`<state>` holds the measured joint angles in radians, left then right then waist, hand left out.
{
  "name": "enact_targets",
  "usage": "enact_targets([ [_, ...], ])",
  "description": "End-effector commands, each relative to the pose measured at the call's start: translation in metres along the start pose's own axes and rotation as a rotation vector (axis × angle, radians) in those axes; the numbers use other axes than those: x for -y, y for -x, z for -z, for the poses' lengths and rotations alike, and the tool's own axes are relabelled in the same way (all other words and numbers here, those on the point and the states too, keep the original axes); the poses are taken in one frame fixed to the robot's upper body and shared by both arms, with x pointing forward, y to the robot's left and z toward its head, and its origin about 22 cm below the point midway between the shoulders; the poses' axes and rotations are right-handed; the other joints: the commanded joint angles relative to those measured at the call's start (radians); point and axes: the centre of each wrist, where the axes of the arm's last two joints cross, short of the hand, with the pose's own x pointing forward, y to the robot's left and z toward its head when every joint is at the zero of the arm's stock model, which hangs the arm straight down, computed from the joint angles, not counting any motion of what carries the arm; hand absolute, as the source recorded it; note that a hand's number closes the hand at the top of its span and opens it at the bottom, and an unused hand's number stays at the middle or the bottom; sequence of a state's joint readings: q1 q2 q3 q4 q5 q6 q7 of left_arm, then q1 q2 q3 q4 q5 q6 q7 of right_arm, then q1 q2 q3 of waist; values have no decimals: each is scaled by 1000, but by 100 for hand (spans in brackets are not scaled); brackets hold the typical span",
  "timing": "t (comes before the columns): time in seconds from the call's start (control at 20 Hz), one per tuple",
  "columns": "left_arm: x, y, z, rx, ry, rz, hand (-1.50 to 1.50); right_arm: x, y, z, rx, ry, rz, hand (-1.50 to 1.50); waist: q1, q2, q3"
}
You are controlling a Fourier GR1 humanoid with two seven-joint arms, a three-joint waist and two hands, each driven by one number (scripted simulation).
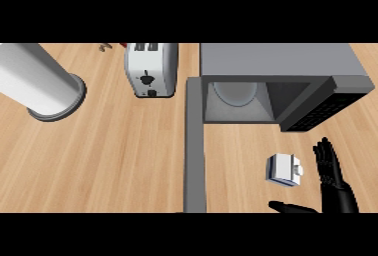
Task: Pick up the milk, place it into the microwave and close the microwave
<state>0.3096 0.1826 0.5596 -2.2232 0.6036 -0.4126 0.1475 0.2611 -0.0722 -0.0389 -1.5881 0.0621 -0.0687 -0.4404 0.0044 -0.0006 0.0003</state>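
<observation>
One hand shows in the head view: the right hand (340, 194), open, thumb spread, just right of the milk carton (283, 170) near the open microwave (280, 75). It should wrap the carton squarely before lifting.

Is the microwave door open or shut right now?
Open. The microwave has its door swung out over the counter, and its cavity shows, with the round turntable inside.
</observation>
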Motion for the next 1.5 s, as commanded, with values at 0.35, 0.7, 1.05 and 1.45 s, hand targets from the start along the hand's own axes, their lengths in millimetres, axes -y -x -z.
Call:
enact_targets([
  [0.35,-9,0,-14,-1,9,8,-150,30,68,-12,-45,-35,23,-150,3,0,0],
  [0.7,-4,-6,-8,-5,10,8,-150,3,93,4,-36,-28,-6,-150,2,0,0],
  [1.05,0,-11,-4,-28,8,-16,-150,15,114,9,-25,-26,-56,-150,2,1,0],
  [1.45,-13,-9,-23,-19,10,-10,-150,7,130,28,11,-94,11,150,12,2,1],
])
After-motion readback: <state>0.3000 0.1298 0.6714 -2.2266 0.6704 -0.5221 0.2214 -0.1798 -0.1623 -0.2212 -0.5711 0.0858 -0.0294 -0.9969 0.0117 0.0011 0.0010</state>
